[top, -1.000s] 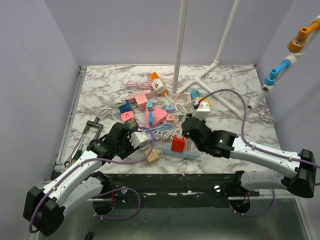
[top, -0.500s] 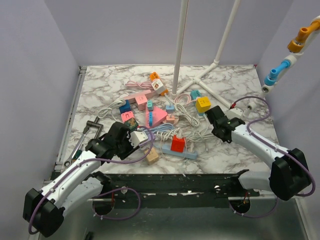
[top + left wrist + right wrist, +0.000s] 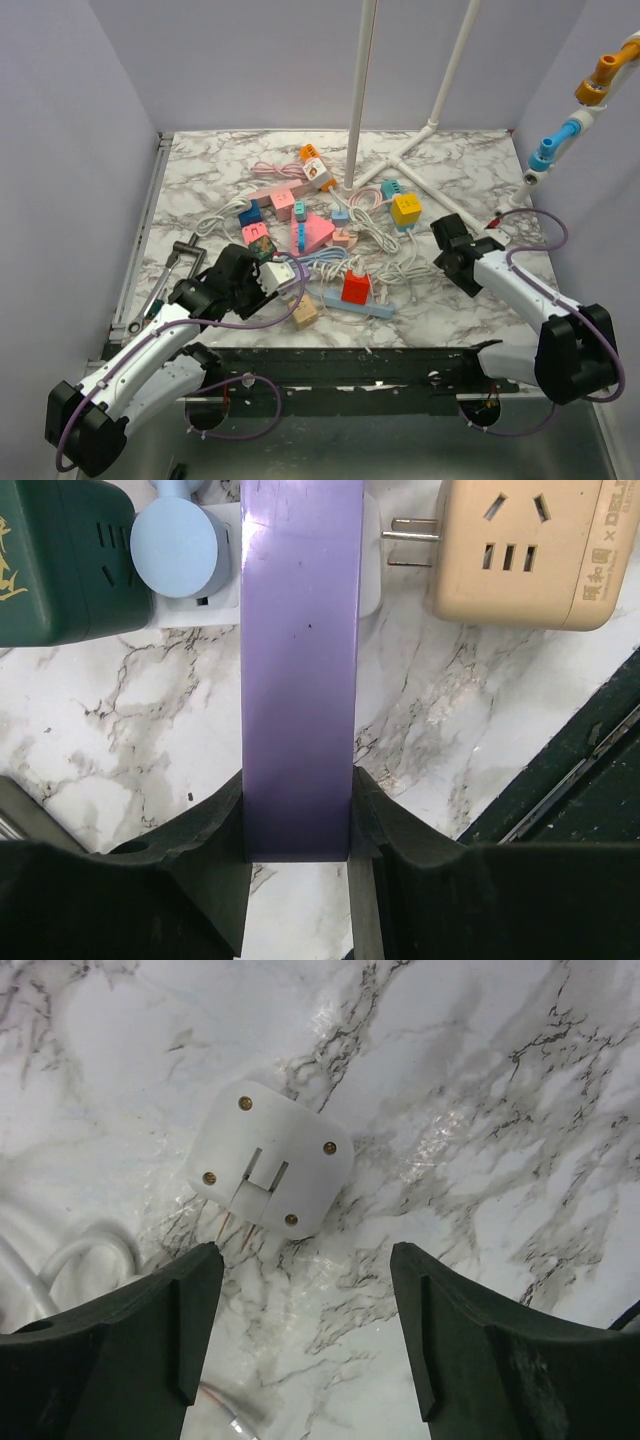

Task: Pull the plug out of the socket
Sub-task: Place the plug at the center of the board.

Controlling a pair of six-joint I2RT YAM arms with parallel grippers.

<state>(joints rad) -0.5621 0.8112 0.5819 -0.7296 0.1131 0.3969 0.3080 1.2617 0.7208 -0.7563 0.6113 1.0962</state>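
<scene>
Right tool (image 3: 300, 1260) hangs spread over the white plug (image 3: 268, 1168), loose on the bench (image 3: 480, 1080) near the yellow cube (image 3: 405, 209); well left of it, left tool (image 3: 298, 820) pinches a purple bar (image 3: 298, 660), likely anchoring

Behind the red adapter (image 3: 356, 288) it's a thicket: pink sockets (image 3: 310, 235), a yellow cube (image 3: 405, 209) and looping white cords (image 3: 385, 240), then the white pole stand (image 3: 357, 100). Left of it, the left gripper (image 3: 265, 280), clamped on a purple bar (image 3: 298, 660), blocks the way. Right of it, short of the right gripper (image 3: 447, 238), the marble table (image 3: 440, 310) lies bare toward the near edge.
</scene>
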